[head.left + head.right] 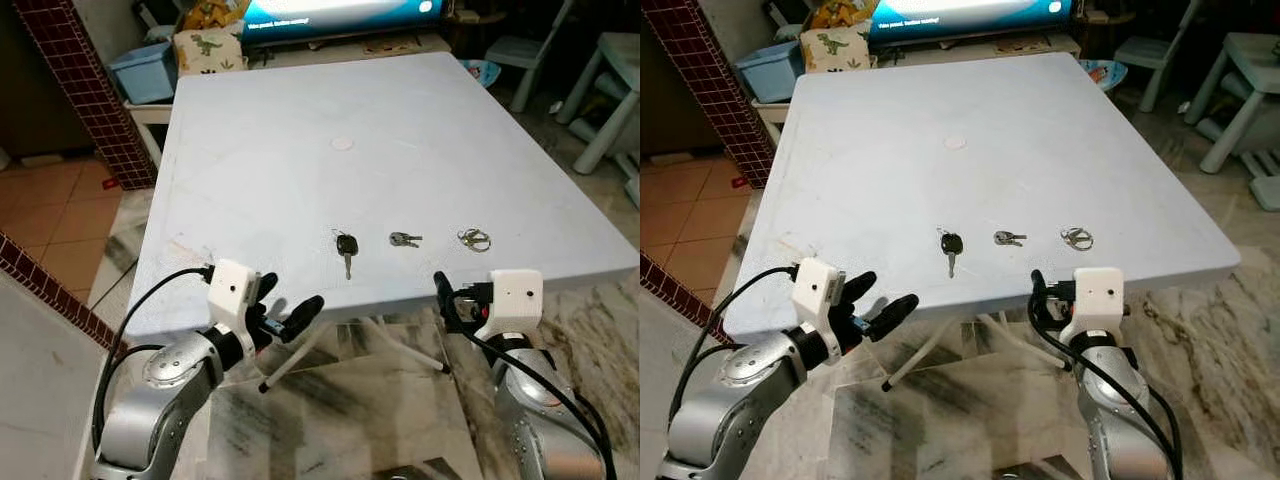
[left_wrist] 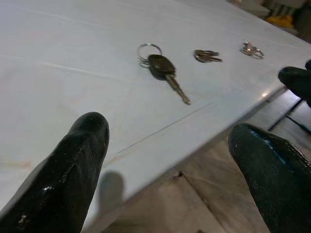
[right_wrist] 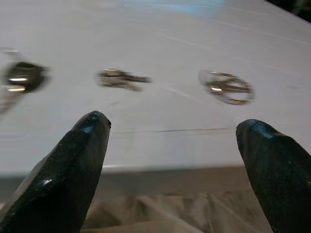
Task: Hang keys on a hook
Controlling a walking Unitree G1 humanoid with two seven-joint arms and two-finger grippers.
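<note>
Two silver arms reach forward at the near edge of a pale worktop (image 1: 300, 120), the left hand (image 1: 285, 312) and the right hand (image 3: 170, 165) both with black fingers spread and empty. Just beyond them lie a black-headed car key (image 1: 346, 247), a small key bunch (image 1: 404, 239) and a ring of keys (image 1: 474, 239), well apart in a row. Keys look light, stiff and flat against the smooth top, so pinching the thicker head or ring seems easiest; tiled floor and clutter surround.

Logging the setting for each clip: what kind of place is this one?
Probably a lived-in home room: a plastic table with keys, a lit screen behind it, a dinosaur-print cushion, and tiled floor.
</note>
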